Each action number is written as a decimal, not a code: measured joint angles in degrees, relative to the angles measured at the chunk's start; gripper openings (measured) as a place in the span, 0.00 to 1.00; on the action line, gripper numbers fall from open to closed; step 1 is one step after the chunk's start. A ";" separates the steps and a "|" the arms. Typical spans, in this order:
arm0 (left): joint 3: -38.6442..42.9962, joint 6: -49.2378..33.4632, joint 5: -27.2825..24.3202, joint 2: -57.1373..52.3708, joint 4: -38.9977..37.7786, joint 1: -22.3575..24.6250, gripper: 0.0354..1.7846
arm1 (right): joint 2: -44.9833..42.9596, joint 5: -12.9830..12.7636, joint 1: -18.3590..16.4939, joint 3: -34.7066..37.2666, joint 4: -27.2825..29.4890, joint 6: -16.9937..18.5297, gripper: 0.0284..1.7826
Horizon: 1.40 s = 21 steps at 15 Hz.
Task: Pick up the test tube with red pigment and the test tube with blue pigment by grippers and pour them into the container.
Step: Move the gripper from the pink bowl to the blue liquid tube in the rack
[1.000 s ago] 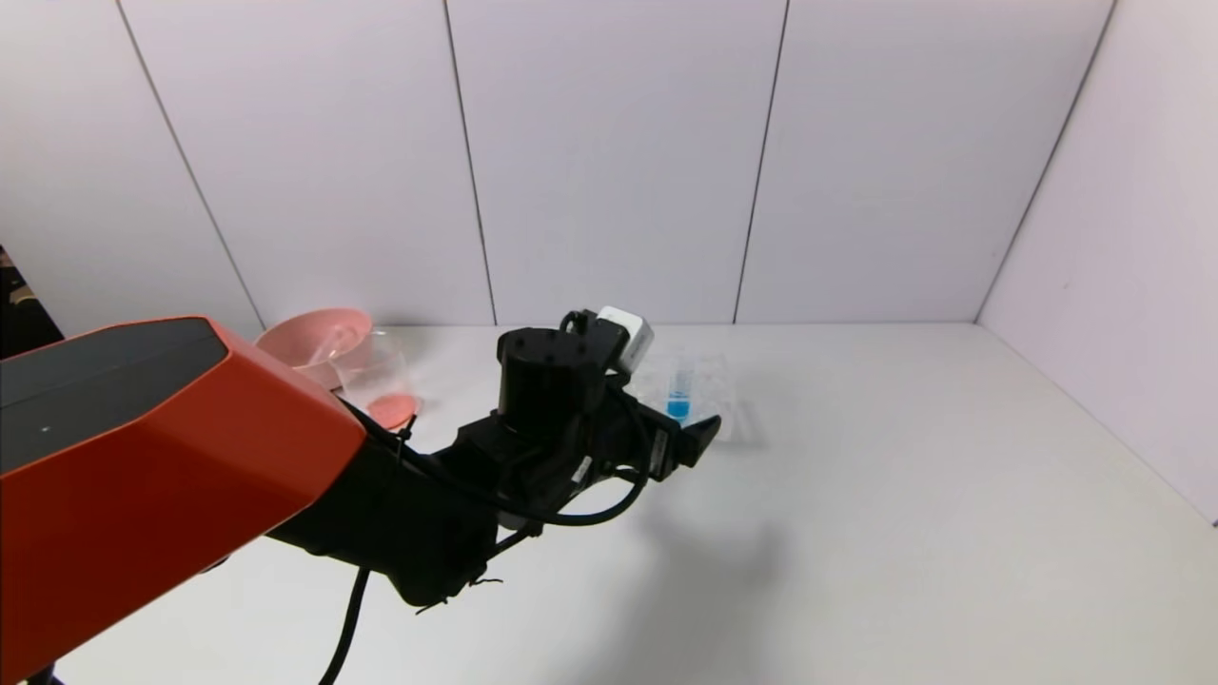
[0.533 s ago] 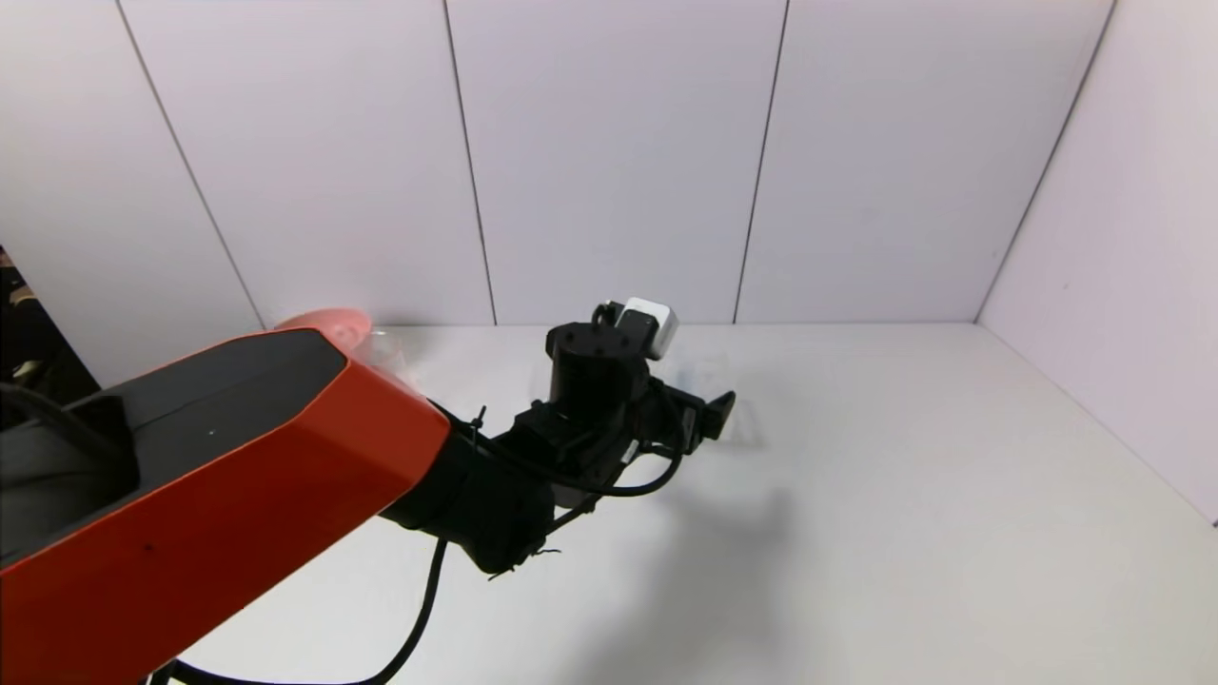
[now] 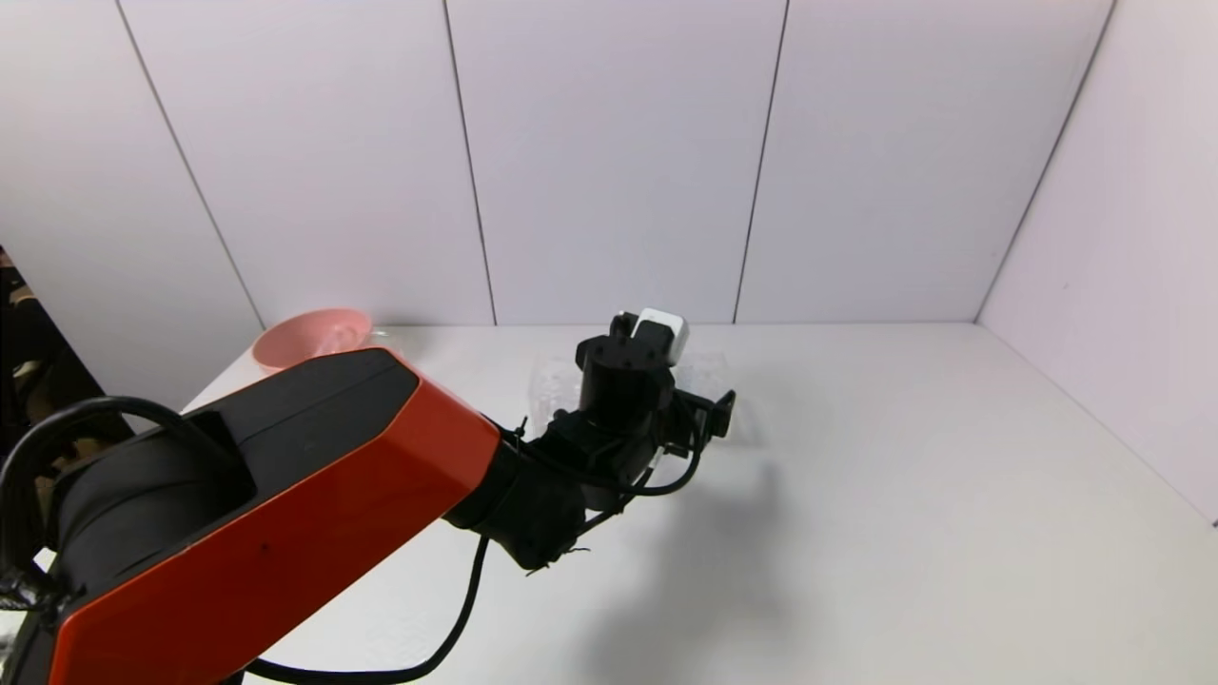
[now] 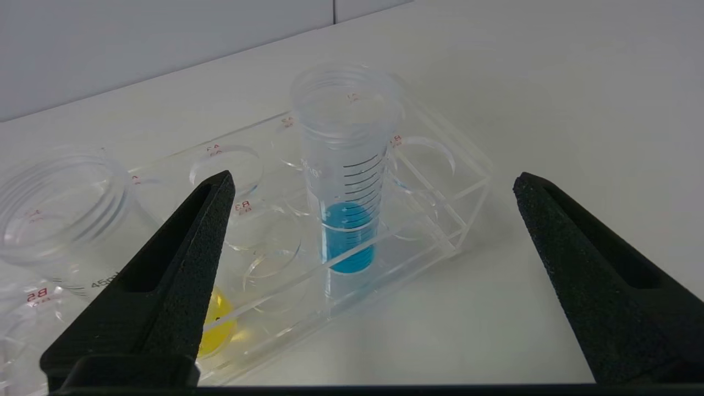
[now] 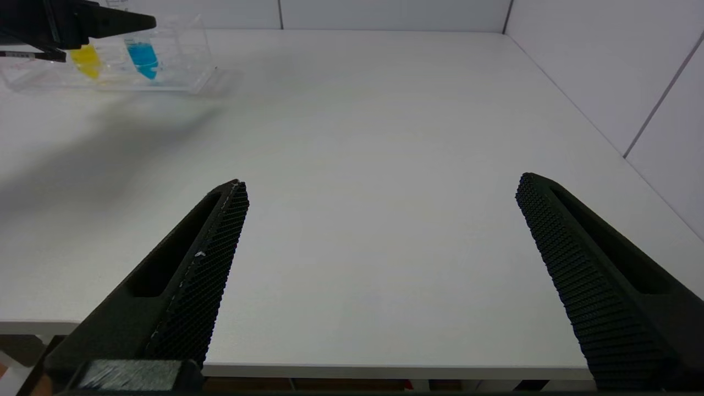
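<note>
Our left arm has reached farther over the white table (image 3: pixel 904 476) in the last second, and the left gripper (image 4: pixel 374 187) now hangs at the clear rack (image 4: pixel 440 220), hiding it in the head view. Its jaws are spread wide and empty, with the blue tube (image 4: pixel 346 165) upright in the rack between them, not yet touched. We judge the grasp is next. Our right gripper (image 5: pixel 379 190) waits near, open and empty.
</note>
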 joint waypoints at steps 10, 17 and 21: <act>-4.83 -0.24 4.41 2.40 0.61 0.22 0.99 | 0.00 0.00 0.00 0.00 0.00 0.00 1.00; -7.01 -0.68 5.94 3.61 1.51 0.37 0.99 | 0.00 0.00 0.00 0.00 0.00 0.00 1.00; -8.39 -1.02 5.96 4.24 2.93 0.44 0.99 | 0.00 0.00 0.00 0.00 0.00 0.00 1.00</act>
